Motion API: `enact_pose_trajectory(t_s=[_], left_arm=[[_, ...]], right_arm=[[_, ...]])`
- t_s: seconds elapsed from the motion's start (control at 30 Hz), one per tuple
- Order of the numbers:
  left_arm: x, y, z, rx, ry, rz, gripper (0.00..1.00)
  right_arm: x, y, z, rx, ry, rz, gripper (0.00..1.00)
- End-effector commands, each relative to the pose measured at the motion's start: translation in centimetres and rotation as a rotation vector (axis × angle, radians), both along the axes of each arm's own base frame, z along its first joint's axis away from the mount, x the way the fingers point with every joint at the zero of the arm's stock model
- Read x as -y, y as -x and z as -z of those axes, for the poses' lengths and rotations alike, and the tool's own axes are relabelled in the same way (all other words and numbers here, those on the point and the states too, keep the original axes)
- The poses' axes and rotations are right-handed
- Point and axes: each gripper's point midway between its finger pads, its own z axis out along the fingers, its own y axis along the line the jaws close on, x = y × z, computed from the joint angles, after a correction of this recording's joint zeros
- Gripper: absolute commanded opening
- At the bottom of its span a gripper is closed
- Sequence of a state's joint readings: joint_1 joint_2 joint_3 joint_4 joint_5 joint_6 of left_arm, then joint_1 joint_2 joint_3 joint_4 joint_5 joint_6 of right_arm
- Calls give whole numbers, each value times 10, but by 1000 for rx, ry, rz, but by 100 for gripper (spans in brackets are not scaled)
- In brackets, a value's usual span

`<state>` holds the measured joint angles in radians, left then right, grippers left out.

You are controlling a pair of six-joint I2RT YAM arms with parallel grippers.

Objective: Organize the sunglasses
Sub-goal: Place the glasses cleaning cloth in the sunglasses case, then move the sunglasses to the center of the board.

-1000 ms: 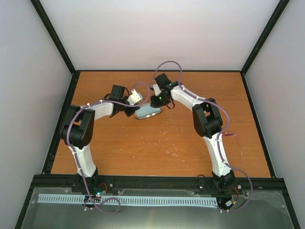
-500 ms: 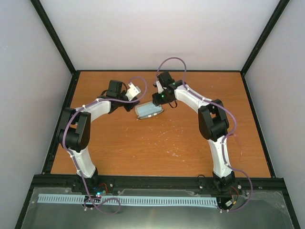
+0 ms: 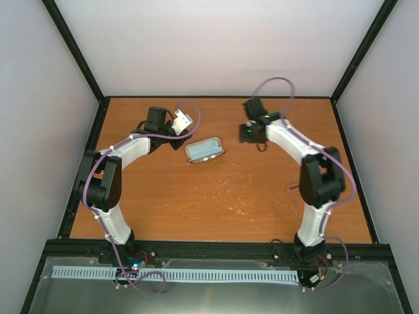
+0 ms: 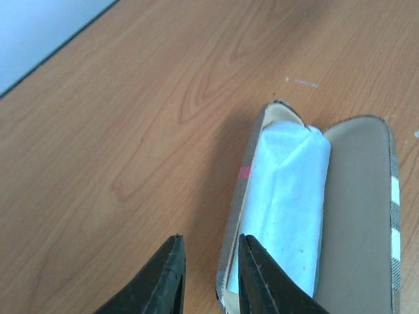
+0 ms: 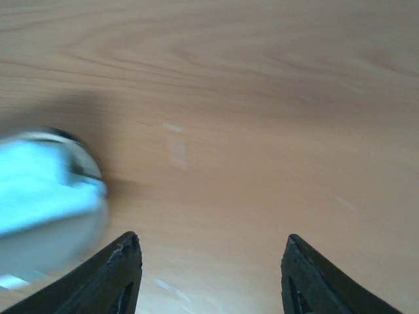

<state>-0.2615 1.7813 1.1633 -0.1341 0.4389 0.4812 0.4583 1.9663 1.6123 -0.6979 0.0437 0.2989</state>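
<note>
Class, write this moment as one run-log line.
case open on table | cloth inside case | left gripper slightly open, empty, beside case | right gripper open, empty, apart from case

An open striped case point(image 4: 357, 209) lies on the wooden table point(image 4: 131, 131), a light blue cloth point(image 4: 288, 196) (folded) inside it.

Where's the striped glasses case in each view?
Top external: case lies open at the picture's centre.
Left wrist: case fills the lower right, lid open.
Right wrist: case is a blur at the left edge, cut off by the frame.
Shared landmark: the light blue cloth inside it, visible in all three.
</note>
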Motion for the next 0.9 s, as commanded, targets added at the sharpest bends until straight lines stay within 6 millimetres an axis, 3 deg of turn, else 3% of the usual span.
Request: enact_pose_trajectory(t_s=[0.0, 0.03, 0.1, 0.2, 0.33, 0.43, 0.6, 0.87], left_arm=[[2, -12, -46, 80, 42, 0, 25], [1, -10, -42, 61, 32, -2, 25], [1, -12, -42, 60, 30, -2, 25], [2, -14, -41, 55, 39, 8, 25], [-3, -18, -43, 35, 98, 10, 26], [-17, -29, -53, 70, 133, -4, 26], [-42, -37, -50, 105, 114, -34, 28], [-55, -38, -42, 90, 86, -73, 28]], right_arm=[[122, 49, -21, -66, -5, 456, 59], [141, 72, -15, -110, -9, 525, 60], [177, 111, -23, -150, -9, 667, 61], [207, 161, -36, -184, -26, 835, 61], [223, 217, -37, -242, -77, 1007, 60], [223, 241, -22, -290, -129, 1091, 60], [218, 258, 15, -374, -192, 1161, 59], [238, 229, 33, -359, -216, 1220, 58]])
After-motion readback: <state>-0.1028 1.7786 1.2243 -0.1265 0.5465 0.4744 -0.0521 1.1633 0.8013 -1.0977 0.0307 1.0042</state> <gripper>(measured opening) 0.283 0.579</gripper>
